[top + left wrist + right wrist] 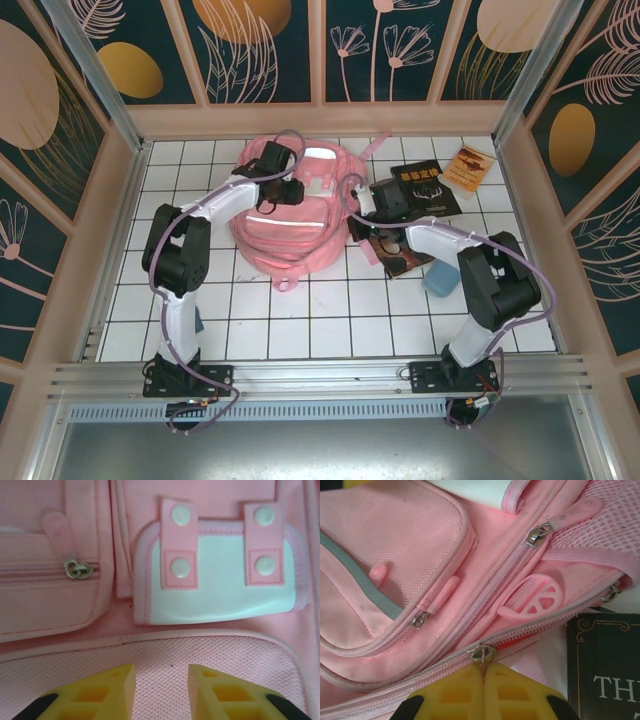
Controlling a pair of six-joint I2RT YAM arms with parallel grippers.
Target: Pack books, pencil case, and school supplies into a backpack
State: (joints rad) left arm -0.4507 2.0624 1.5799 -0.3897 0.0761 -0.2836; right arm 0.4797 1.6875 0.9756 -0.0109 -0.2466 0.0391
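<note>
My right claw (484, 672) is clenched on a metal zipper pull (481, 654) at the backpack's (295, 240) edge, both yellow fingers pressed together with the ring pinched between their tips. Ahead of it run two more zippers and a round pink rubber tag (532, 597).

The black book (425, 187) lies flat on the table (320, 320) just right of that claw. The orange booklet (468, 167) sits farther right, beyond the book. Behind the claw, under my forearm, lies the brown book (392, 258), and farther back towards my base the blue pencil case (440, 280). All four lie outside the backpack.

My left claw (161, 680) is released, fingers apart and gripping nothing, over pink mesh on top of the backpack. Just ahead of it is a white patch (220, 585) crossed by two snap tabs, and ahead to the left a closed pocket zipper (77, 570).
</note>
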